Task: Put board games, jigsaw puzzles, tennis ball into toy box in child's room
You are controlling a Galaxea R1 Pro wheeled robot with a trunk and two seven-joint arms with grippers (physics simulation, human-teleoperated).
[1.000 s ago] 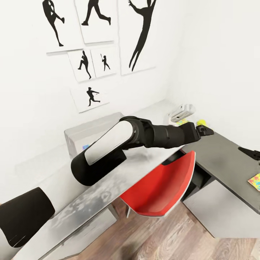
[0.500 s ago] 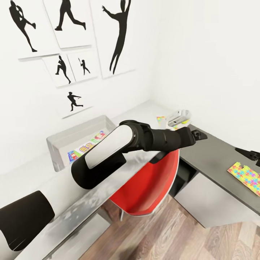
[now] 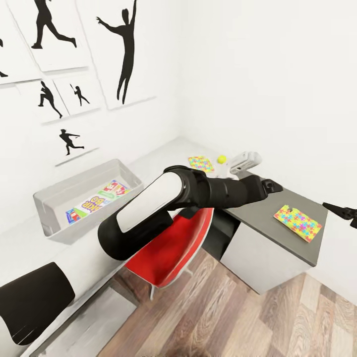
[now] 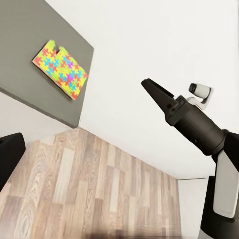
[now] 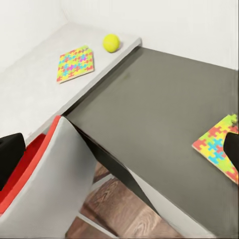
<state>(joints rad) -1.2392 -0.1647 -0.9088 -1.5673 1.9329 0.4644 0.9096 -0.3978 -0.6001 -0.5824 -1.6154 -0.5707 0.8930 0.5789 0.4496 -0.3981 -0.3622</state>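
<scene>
Right, the right gripper's (image 3: pixel 270 186) fingers can't be judged and the left gripper (image 3: pixel 342 210) looks open and empty, while a jigsaw puzzle (image 3: pixel 297 222) lies on the dark cabinet (image 3: pixel 258 208), another puzzle (image 3: pixel 201 163) and the tennis ball (image 3: pixel 221 159) on the pale tabletop (image 3: pixel 168 156), board games (image 3: pixel 94 202) inside the toy box (image 3: pixel 59 191).

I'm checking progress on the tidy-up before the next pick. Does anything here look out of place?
Yes. One jigsaw puzzle lies on the lower dark grey cabinet, not on the pale table, near the cabinet's front edge. The other puzzle and the tennis ball sit on the table, outside the toy box.
</scene>
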